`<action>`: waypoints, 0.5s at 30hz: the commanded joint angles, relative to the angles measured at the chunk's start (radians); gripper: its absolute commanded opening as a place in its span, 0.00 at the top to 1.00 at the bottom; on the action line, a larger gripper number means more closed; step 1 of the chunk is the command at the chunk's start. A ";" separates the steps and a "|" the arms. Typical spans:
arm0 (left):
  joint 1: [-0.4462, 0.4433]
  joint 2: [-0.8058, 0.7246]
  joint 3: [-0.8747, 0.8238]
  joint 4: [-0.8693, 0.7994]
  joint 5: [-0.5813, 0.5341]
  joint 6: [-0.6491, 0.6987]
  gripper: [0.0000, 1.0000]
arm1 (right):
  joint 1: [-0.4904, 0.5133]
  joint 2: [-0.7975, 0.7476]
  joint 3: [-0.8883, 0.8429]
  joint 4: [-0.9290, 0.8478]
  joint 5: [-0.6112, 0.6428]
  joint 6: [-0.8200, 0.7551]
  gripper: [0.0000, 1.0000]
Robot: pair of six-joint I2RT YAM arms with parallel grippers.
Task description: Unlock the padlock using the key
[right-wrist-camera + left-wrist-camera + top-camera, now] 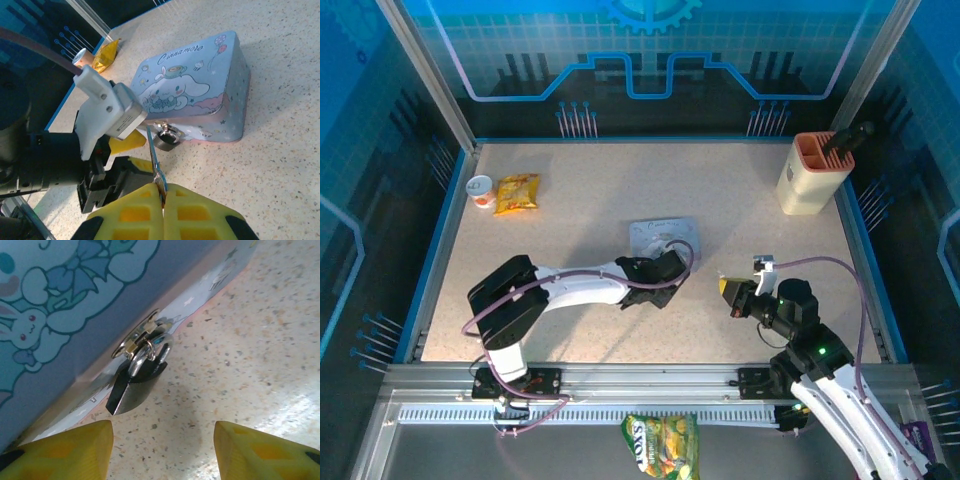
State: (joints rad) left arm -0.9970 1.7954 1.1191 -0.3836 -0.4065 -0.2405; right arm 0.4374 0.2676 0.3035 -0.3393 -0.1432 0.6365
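The dark padlock (pixel 134 387) hangs by its shackle from the clasp on the side of the pale blue cartoon tin (pixel 60 315), its body resting on the table. My left gripper (pixel 162 447) is open just short of it, with bare tabletop between the yellow fingertips (pixel 75 450). My right gripper (pixel 163 189) is shut on the key (pixel 155 152), whose thin blade points up toward the padlock (pixel 165 137) a short way off. From above, the left gripper (pixel 670 272) sits at the near side of the tin (pixel 665 236), with the right gripper (pixel 728 290) to its right.
A yellow snack packet (pixel 517 192) and a small cup (pixel 480 188) lie at the back left. A beige holder (pixel 813 172) stands at the back right. Another snack bag (pixel 662 445) lies below the table's near rail. The left arm's wrist camera housing (pixel 107 107) is close to the key.
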 commanded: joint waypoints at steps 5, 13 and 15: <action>0.039 0.065 0.082 -0.075 -0.090 -0.131 0.44 | -0.014 -0.011 -0.020 0.015 -0.037 0.020 1.00; 0.084 0.125 0.118 -0.044 -0.042 -0.158 0.46 | -0.014 -0.004 -0.026 0.036 -0.058 0.032 1.00; 0.087 0.133 0.120 -0.039 -0.028 -0.164 0.48 | -0.016 -0.003 -0.023 0.035 -0.058 0.032 1.00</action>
State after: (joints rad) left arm -0.9184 1.9106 1.2144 -0.4282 -0.4519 -0.3729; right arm 0.4370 0.2676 0.2886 -0.3222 -0.1802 0.6556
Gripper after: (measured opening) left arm 0.524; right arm 0.047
